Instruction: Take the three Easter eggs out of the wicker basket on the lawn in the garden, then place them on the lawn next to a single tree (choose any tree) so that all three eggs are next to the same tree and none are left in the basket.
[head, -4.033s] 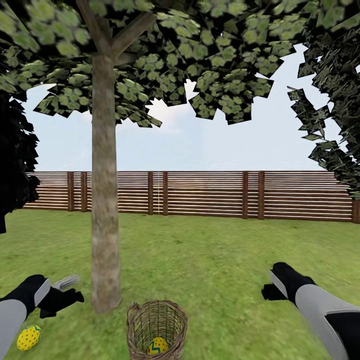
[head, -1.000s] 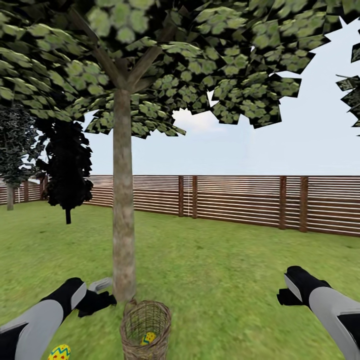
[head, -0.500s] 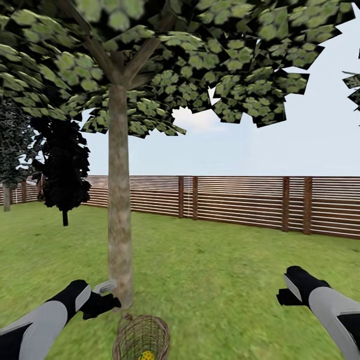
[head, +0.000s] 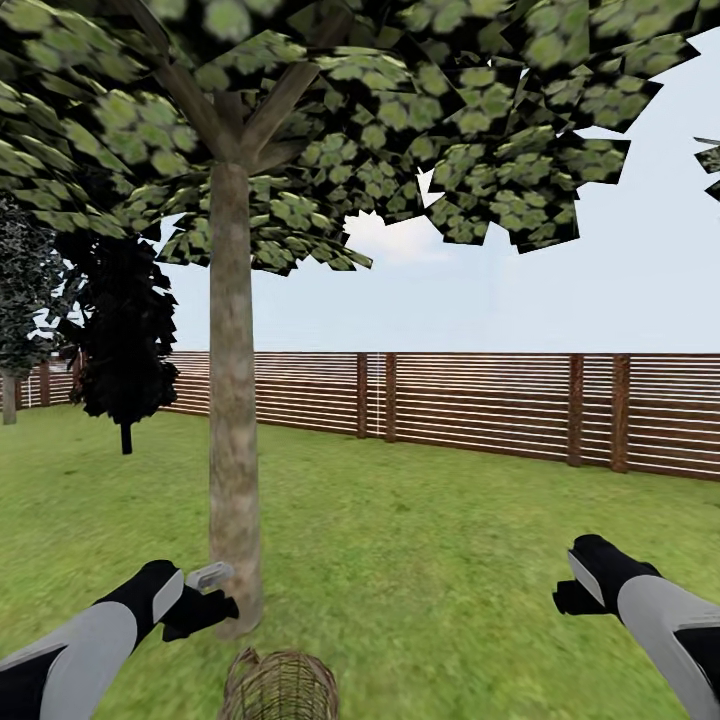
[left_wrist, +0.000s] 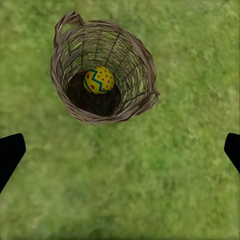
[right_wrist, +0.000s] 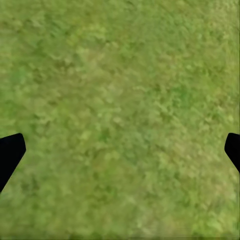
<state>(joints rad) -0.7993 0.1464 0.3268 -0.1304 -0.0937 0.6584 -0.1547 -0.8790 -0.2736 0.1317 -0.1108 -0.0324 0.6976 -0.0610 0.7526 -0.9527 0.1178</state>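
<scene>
One Easter egg (left_wrist: 99, 80) lies at the bottom of the wicker basket (left_wrist: 131, 107), which stands on the lawn (left_wrist: 165, 190) just ahead of the left gripper (left_wrist: 120, 150) and below it, along the line its fingers point, with the basket's mouth facing up toward the wrist camera. The left arm is plainly the nearer; the right gripper (right_wrist: 120, 150) hangs over bare grass well off to the side. Both sets of fingers stand wide apart, holding and touching nothing. In the head view the basket's rim sits close to the foot of the tree (head: 232, 440), below and just right of the left gripper.
</scene>
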